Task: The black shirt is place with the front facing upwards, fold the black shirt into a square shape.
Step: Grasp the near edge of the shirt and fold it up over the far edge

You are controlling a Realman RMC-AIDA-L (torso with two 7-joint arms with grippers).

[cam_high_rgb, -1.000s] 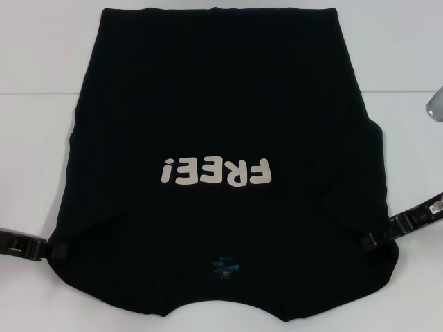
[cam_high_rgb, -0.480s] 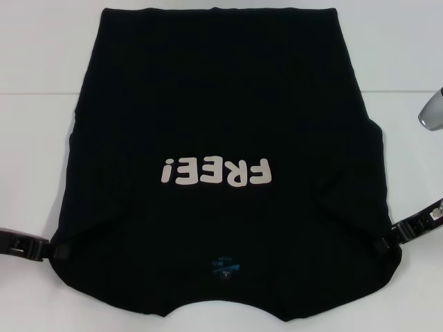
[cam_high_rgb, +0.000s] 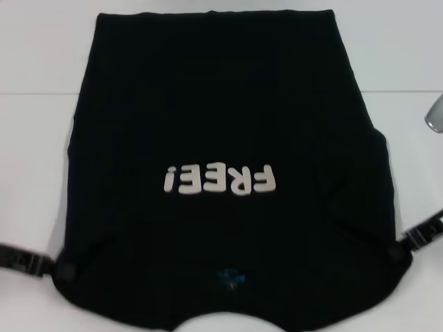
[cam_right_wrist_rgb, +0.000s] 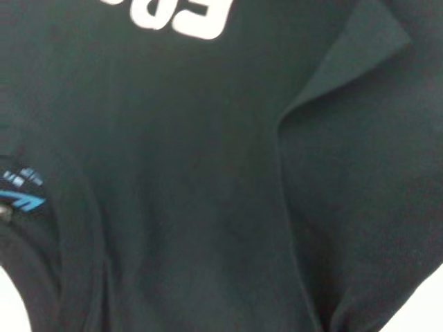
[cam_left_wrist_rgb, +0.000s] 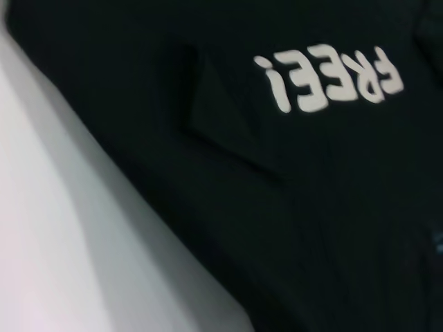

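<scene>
Glossy black left claw [cam_high_rgb: 61, 266], right claw [cam_high_rgb: 400, 249].

I had a plain white table [cam_high_rgb: 41, 138] showing around the black shirt in the head view, its surface matte and evenly lit, with only soft shadow along the cloth's edges. A faint horizontal seam crossed it well beyond both claws. Far out past the right claw, at the frame's edge, a grey metallic object [cam_high_rgb: 435, 113] stood, too cropped to identify.

matt cloth black shirt [cam_high_rgb: 228, 124], smooth table [cam_high_rgb: 34, 138]
</scene>
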